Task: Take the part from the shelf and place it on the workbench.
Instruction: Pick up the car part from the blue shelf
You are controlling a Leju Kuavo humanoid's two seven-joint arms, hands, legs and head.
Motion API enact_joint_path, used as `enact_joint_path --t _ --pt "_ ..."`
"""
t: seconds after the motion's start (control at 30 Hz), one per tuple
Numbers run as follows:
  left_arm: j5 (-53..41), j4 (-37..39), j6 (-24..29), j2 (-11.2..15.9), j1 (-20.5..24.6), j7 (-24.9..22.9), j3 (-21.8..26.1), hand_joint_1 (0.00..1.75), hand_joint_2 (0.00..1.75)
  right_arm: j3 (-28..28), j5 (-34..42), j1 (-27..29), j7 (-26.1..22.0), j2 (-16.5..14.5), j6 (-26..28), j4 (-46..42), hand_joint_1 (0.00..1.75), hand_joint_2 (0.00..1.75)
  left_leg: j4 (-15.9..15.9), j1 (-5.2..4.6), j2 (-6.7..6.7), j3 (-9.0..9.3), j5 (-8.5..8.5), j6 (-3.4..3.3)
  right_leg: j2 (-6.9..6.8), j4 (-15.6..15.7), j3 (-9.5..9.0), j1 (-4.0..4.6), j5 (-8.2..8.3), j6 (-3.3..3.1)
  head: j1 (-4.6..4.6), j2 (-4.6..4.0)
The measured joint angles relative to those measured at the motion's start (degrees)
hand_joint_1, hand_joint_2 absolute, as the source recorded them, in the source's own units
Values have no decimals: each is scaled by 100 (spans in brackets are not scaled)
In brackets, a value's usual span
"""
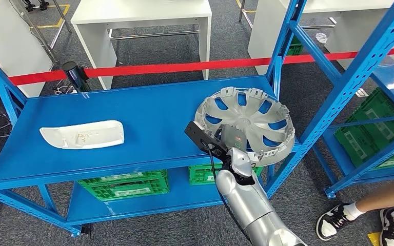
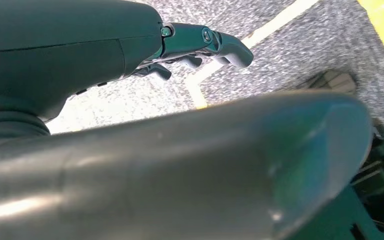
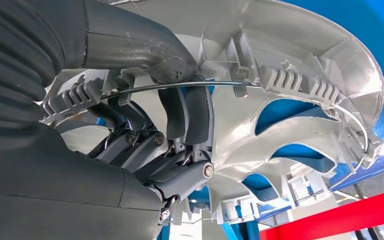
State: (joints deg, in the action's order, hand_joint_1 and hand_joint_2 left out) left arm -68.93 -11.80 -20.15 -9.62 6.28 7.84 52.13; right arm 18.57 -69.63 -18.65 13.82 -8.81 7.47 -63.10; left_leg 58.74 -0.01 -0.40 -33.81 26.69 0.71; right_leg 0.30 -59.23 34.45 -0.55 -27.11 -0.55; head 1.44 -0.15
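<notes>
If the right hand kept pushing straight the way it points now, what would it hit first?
Nothing new: the right hand already grips the wheel cover at its near rim. Further along lies the cover's far rim, though depth is unclear.

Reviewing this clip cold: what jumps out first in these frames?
The silver wheel cover at the right end of the blue shelf draws the eye, tilted with its near rim in the right hand; the right wrist view shows the fingers hooked over that rim. Further left on the shelf lies a white elongated part. A red barrier tape runs behind the shelf.
</notes>
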Motion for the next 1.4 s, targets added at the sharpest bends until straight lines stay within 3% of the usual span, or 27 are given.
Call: enact_joint_path --t 0.63,0.8,0.97,1.23,1.4 --pt "17 -3 0 8 -48 -8 0 0 0 -93 -21 -193 24 0 77 92 162 175 0 0 0 -4 0 0 0 0 1 0 1 0 0 0" --pt "-46 -3 0 2 -38 1 0 0 0 -394 -172 -997 20 68 670 897 162 175 2 -4 0 -4 -6 -2 0 0 2 -5 10 7 0 0" --pt "-93 -3 0 -17 -1 1 0 0 0 -698 -559 -2279 152 294 979 2198 162 175 4 -10 -1 -5 -15 -10 1 0 4 -10 21 13 0 0" --pt "-91 -3 0 -55 35 0 -1 0 0 -729 -1391 -3823 383 522 452 3547 162 175 6 -14 -20 -10 -23 -20 -13 0 1 -14 25 19 1 0" --pt "-57 -2 0 -70 41 69 -1 0 0 -729 -1540 -4265 471 616 180 4003 162 175 7 -17 -22 -9 -25 -22 -13 1 0 -18 29 24 0 0"
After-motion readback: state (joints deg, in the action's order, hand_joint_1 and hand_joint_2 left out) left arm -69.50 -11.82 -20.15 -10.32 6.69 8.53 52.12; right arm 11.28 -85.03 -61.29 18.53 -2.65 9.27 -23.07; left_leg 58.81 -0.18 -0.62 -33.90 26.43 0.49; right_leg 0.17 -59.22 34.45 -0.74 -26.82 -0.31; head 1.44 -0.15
